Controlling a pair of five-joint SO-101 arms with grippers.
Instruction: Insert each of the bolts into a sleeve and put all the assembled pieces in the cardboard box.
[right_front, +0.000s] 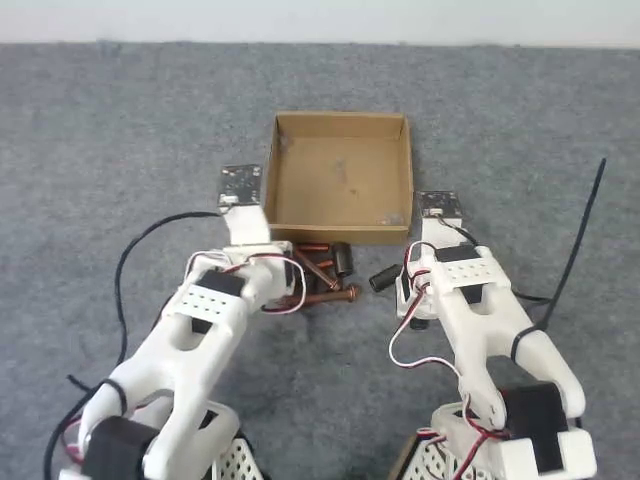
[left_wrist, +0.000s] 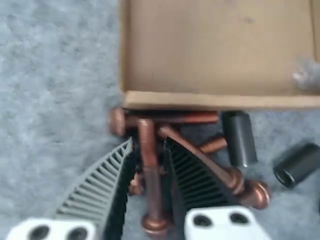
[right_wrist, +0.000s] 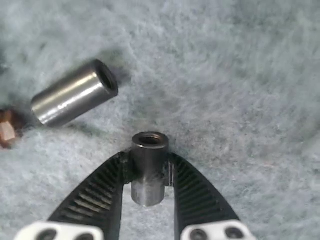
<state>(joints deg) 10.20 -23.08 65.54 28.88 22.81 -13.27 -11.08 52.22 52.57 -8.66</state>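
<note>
Closest to me, the right gripper (right_wrist: 149, 162) is squeezed tight on a short dark sleeve (right_wrist: 149, 145). The sleeve stands up between the two fingers with its hole facing up, just over the grey carpet (right_wrist: 240, 75). A second sleeve (right_wrist: 74, 99) lies on its side near it; seen from above, it sits a little right of the middle of the frame, just beside the right arm. The left gripper (left_wrist: 148, 150) is down in the pile of bolts (right_front: 322, 275). Its fingers are partly closed around one long copper bolt (left_wrist: 151, 200) but do not grip it yet, as far as I can see. From above, the pile is in the middle of the frame, right in front of the near wall of the box (right_front: 340, 232), and one bolt lies along that wall. A third sleeve (right_front: 343, 258) lies at the right edge of the pile, close to the box. The box sits in the upper middle of the frame with its open side up. There is one small pale speck (right_front: 393, 218) in its lower right corner, too blurry to name, and I see no bolt or sleeve in there. So I think the job is only at its start: only the right arm has a part, and no bolt is inside a sleeve yet. Every bolt needs a sleeve, and every pair then has to go in the box.
</note>
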